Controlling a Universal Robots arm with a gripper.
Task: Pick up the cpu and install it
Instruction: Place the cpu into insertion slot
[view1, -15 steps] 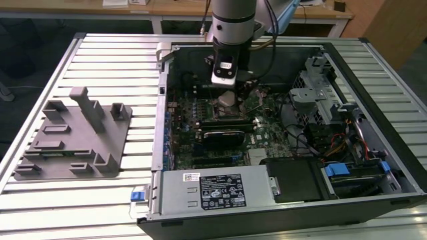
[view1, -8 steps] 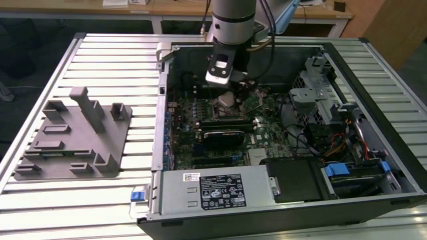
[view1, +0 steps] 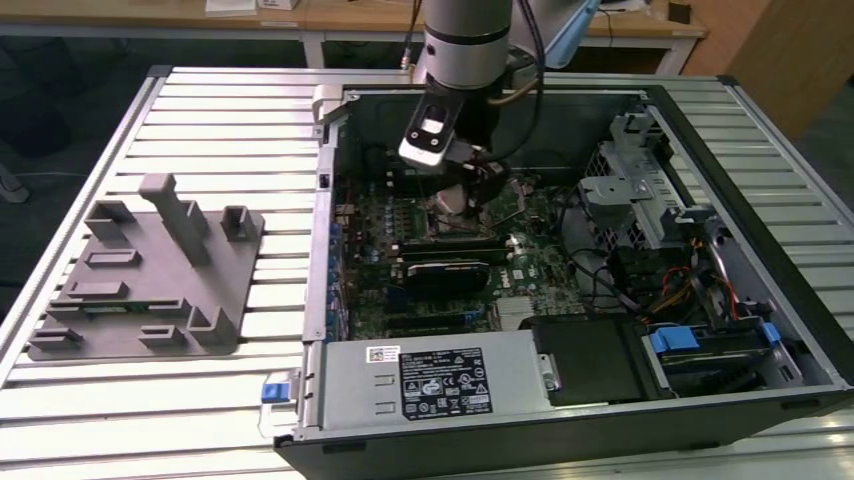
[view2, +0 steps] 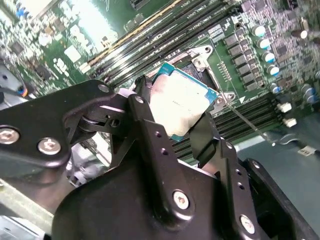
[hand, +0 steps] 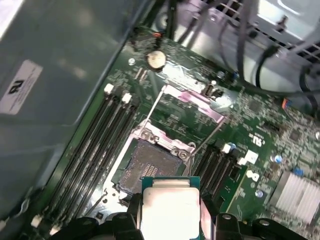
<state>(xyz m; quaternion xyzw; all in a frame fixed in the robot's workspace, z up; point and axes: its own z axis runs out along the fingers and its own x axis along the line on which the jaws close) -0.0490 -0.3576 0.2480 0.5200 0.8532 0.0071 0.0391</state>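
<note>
The cpu (view2: 186, 96) is a flat square chip with a silver top and a teal edge. My gripper (view2: 176, 109) is shut on it, with one black finger (view2: 147, 125) on each side. In the first wrist view the cpu (hand: 170, 207) hangs just beside the open motherboard socket (hand: 149, 165), above the board and apart from it. The socket's metal load plate (hand: 192, 102) is folded back. In the exterior view the gripper (view1: 454, 197) is down inside the open computer case (view1: 667, 100), over the motherboard's upper middle.
A grey plastic fixture tray (view1: 147, 280) with upright blocks lies on the slatted table at the exterior view's left. Memory slots (hand: 95, 145) flank the socket. A power supply (view1: 427, 380), cables and a drive cage (view1: 641, 190) crowd the case.
</note>
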